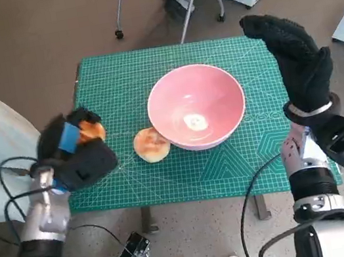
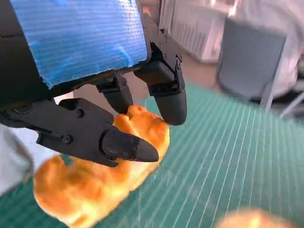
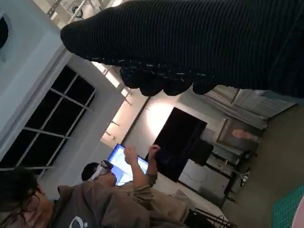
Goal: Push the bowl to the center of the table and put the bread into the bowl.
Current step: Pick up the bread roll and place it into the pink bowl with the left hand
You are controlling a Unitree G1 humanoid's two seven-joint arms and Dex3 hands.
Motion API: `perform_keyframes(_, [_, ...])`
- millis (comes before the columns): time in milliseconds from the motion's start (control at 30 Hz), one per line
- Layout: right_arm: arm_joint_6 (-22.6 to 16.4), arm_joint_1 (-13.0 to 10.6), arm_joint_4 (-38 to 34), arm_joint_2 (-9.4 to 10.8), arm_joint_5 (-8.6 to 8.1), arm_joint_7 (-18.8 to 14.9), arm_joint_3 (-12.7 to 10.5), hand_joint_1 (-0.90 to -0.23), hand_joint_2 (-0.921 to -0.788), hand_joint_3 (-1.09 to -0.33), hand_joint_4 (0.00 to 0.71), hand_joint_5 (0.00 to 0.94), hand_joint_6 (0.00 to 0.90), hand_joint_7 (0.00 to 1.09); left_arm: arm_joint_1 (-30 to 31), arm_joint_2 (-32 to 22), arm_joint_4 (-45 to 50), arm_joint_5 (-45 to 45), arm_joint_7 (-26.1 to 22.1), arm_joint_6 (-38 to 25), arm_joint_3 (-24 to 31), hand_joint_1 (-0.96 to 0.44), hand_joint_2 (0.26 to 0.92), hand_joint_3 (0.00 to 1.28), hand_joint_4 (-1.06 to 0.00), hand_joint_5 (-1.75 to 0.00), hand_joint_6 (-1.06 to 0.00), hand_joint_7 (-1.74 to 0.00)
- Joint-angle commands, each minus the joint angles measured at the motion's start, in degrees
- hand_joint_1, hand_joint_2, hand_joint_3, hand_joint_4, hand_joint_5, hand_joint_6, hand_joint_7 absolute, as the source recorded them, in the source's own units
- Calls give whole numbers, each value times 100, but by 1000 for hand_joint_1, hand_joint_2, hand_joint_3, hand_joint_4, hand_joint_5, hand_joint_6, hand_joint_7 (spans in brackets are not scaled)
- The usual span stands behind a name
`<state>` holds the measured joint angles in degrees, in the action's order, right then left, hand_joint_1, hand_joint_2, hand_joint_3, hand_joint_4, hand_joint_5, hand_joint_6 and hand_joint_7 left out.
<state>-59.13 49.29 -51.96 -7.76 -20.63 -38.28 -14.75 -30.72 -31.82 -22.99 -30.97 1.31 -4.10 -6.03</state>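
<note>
Left wrist view, frame centre: left hand (image 2: 109,118) grips bread (image 2: 95,185), seemingly soft and light; mid-body hold advisable. Right hand (image 1: 297,63) empty, spread.

left hand (image 1: 73,152) hides most of its bread (image 1: 90,131)

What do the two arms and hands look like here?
Left hand: black, blue tape across its back, hard black fingers. Right hand: black knitted glove, silver band at the wrist, black box below it. Both forearms pale with dark rings; black cables loop off each.
</note>
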Motion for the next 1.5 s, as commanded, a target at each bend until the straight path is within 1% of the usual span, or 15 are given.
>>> perform_keyframes(33, [32, -131, -41, 16, -96, -89, 0, -612, -921, -707, 342, 1, 43, 844, -296, -47, 574, 22, 221, 177, 168, 2, 919, 44, -754, -1118, -620, -1147])
perform_keyframes(133, [32, -137, -28, 10, -111, -103, -5, -610, -921, -707, 342, 1, 43, 843, -419, 12, 844, -17, 355, 301, 193, 1, 918, 29, -783, -1076, -628, -1149])
perform_keyframes(300, [23, -133, -23, -2, -107, -94, 1, -608, -921, -707, 342, 1, 43, 842, -734, 148, 977, -54, 540, 570, 128, 1, 916, 14, -818, -1009, -637, -1168])
perform_keyframes(433, [31, -126, -21, -15, -110, -93, -3, -608, -921, -706, 343, 1, 43, 840, -1061, 316, 983, -146, 600, 748, -47, 0, 915, 11, -827, -998, -643, -1163])
perform_keyframes(633, [16, -140, 8, -29, -109, -82, -6, -610, -921, -703, 344, 2, 43, 834, -1607, 594, 773, -333, 587, 1048, -427, 1, 908, 4, -833, -1020, -683, -1093])
perform_keyframes(833, [-31, -182, 58, -44, -110, -73, -12, -615, -921, -703, 345, 2, 44, 831, -2210, 879, 17, -417, 587, 1618, -825, 1, 900, 1, -838, -1020, -721, -1046])
perform_keyframes(933, [-51, -197, 66, -60, -104, -59, -19, -616, -921, -703, 345, 2, 44, 830, -2516, 1085, -610, -434, 685, 1937, -1014, 1, 899, 1, -836, -1018, -727, -1042])
perform_keyframes(1033, [-56, -212, 85, -72, -103, -46, -22, -616, -921, -703, 345, 2, 43, 828, -2772, 1298, -1225, -455, 792, 2191, -1153, 1, 906, 4, -815, -1032, -708, -1073])
perform_keyframes(1100, [-61, -230, 104, -82, -107, -42, -26, -616, -921, -702, 345, 1, 42, 826, -2916, 1464, -1602, -460, 829, 2263, -1228, 0, 910, 5, -802, -1034, -697, -1099])
perform_keyframes(1333, [-113, -327, 194, -108, -76, 12, -33, -614, -921, -702, 345, 1, 42, 821, -3249, 1940, -2612, -578, 949, 2118, -1485, 0, 919, 23, -758, -1064, -661, -1158])
perform_keyframes(1433, [-135, -381, 247, -117, -55, 51, -29, -612, -921, -702, 345, 1, 42, 818, -3345, 2048, -3023, -538, 908, 2209, -1551, 0, 920, 49, -716, -1126, -639, -1164])
perform_keyframes(1467, [-142, -401, 267, -124, -43, 72, -28, -612, -921, -703, 345, 1, 43, 818, -3377, 2082, -3163, -518, 821, 2211, -1576, 0, 920, 61, -697, -1157, -630, -1165])
perform_keyframes(1500, [-146, -416, 285, -126, -32, 91, -24, -611, -921, -703, 345, 1, 41, 816, -3405, 2103, -3271, -503, 762, 2218, -1595, 0, 921, 102, -645, -1217, -590, -1199])
